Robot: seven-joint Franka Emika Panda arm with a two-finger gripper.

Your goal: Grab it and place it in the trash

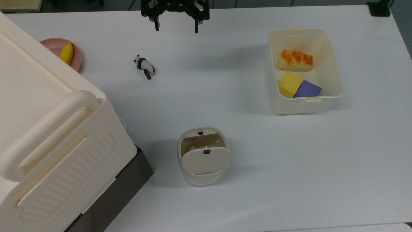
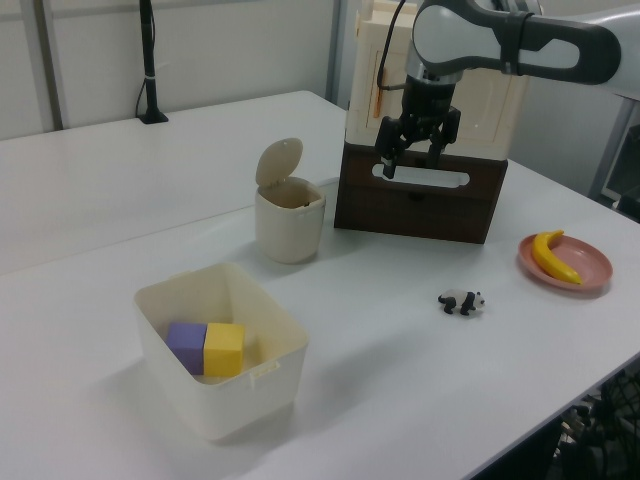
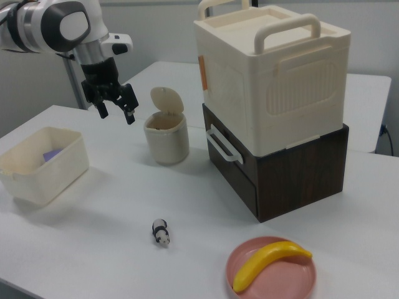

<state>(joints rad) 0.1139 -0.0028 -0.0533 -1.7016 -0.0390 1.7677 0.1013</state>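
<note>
One black claw (image 1: pixel 175 28) hangs high above the white tabletop (image 1: pixel 244 180) at the far edge of the top view, its two fingers spread wide with nothing between them. In the left view the claw (image 2: pixel 409 164) sits in front of the cream box with a handle (image 2: pixel 440 90); in the right view the claw (image 3: pixel 116 115) hovers to the right view's left of the bin, between it and the tub.

The beige bin (image 1: pixel 204 156) stands near the middle of the tabletop, its swing flap (image 1: pixel 206 159) tipped up so the mouth is open. A small whitish lump, the paper wad (image 1: pixel 192 148), shows inside the bin against the top view's left wall. The bin (image 2: pixel 289 213) is just beside the dark brown drawer unit (image 2: pixel 420 193) that carries the cream box.

A panda figurine (image 1: pixel 144 65) lies on the tabletop well apart from the bin, toward the far side in the top view. At the top view's far left a pink plate (image 1: pixel 76 59) holds a banana (image 1: pixel 66 53). On the top view's right a translucent white tub (image 1: pixel 334 72) contains a yellow block (image 1: pixel 289 83) touching a purple block (image 1: pixel 308 89), with a piece of orange-topped toy food (image 1: pixel 295 60) beyond them.
</note>
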